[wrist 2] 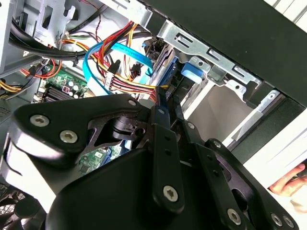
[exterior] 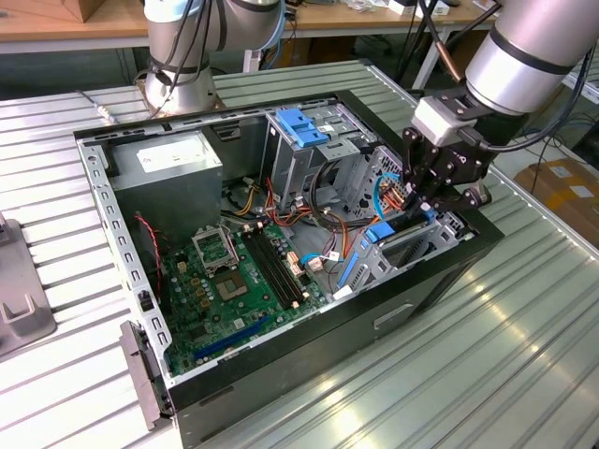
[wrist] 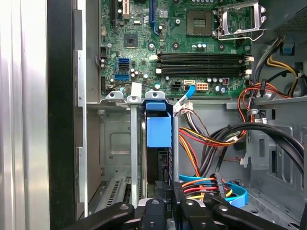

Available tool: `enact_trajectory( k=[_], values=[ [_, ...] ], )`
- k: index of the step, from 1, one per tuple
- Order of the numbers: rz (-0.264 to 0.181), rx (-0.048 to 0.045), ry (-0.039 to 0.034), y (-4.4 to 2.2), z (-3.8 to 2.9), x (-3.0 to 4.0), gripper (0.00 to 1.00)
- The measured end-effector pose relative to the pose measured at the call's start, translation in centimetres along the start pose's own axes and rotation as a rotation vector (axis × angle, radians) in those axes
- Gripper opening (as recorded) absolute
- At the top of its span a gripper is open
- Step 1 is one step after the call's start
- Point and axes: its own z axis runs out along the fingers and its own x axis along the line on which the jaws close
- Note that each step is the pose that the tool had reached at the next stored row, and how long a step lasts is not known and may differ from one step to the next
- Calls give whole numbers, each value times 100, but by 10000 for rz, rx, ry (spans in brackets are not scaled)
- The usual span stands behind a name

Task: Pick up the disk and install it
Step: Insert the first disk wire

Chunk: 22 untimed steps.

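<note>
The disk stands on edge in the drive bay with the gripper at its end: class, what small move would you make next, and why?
Probably a short, straight push further into the bay. The disk already stands on edge between the metal guides, and the gripper sits at its near end, so it looks lined up but perhaps not fully seated.

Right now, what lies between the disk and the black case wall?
In the first wrist view, an upright grey divider and the bay's grey side panel lie between the disk and the case wall.
</note>
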Motion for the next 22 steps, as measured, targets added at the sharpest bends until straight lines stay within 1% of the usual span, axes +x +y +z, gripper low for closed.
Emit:
enact_trajectory(
  k=[3,6,9,22],
  values=[
    [0,0,5,0,-51,-3,18],
    [55,1,2,0,-54,-3,18],
    [325,13,3,-1,-55,-3,18],
    [330,-5,4,-3,9,0,18]
  ],
)
